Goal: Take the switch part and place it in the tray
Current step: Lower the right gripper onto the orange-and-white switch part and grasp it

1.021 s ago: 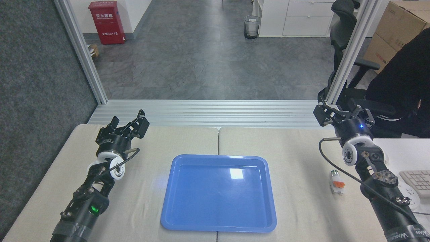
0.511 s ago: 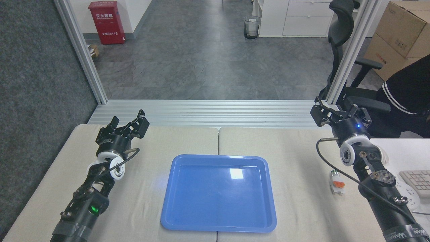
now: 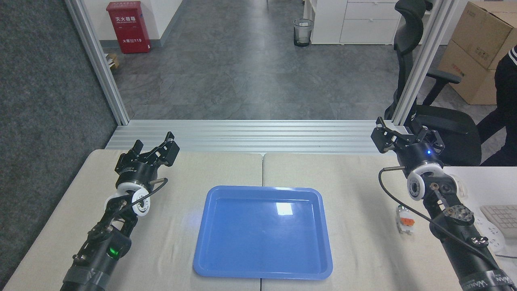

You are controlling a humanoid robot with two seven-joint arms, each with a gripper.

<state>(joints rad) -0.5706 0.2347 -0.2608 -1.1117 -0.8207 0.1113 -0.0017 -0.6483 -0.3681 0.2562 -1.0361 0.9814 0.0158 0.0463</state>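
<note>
The blue tray (image 3: 262,189) lies in the middle of the beige table with nothing in it. The switch part (image 3: 405,220), white with an orange block and a green cap, lies on the table to the right of the tray, close beside my right forearm and partly behind its black cable. My right gripper (image 3: 406,135) hangs open at the table's far right edge, well beyond the switch part. At the far left my left gripper (image 3: 155,143) is also open and holds nothing.
A white side table with a keyboard (image 3: 501,214) adjoins on the right. Behind the right gripper stand an aluminium post (image 3: 420,60) and a black office chair (image 3: 442,121). A person in dark clothes (image 3: 507,101) is at the right edge.
My right gripper has drifted slightly left and away. The person at the right has moved off toward the frame's edge, uncovering the chair. The left arm, tray and switch part have not moved.
</note>
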